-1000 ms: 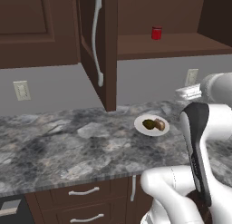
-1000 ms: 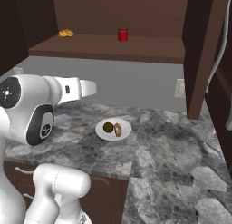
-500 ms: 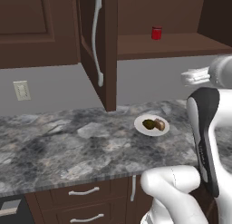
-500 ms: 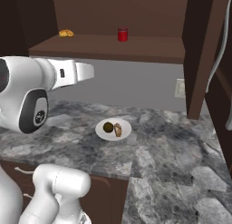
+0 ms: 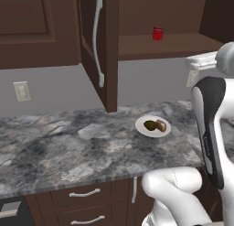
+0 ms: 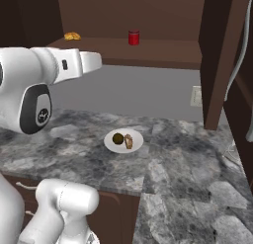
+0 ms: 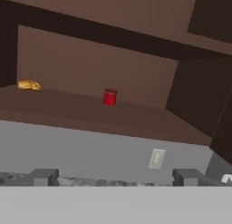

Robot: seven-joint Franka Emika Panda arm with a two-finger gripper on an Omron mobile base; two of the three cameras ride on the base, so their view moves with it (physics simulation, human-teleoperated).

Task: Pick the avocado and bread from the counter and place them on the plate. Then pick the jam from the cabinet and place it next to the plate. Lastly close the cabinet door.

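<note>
Up high, end effector (image 7: 115, 177) spread wide, empty, small red cylindrical jam (image 7: 109, 97) on dark wooden shelf (image 7: 81, 110).

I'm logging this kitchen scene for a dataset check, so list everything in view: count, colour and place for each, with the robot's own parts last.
jam: one, red, upright on the cabinet shelf.
yellow item: one, yellow-orange, at the shelf's far left end; too small to identify.
plate: one, white, on the counter below the shelf.
avocado: one, dark green, on the plate.
bread: one, brown, on the plate beside the avocado.
cabinet doors: two, dark brown with white handles, standing open.
counter: one, grey marbled stone, over brown drawers.
wall outlets: two, off-white, on the grey wall.
arm: one, white with dark joints, raised toward the shelf.
claw: one, dark fingertips apart, aimed at the shelf, holding nothing.
</note>
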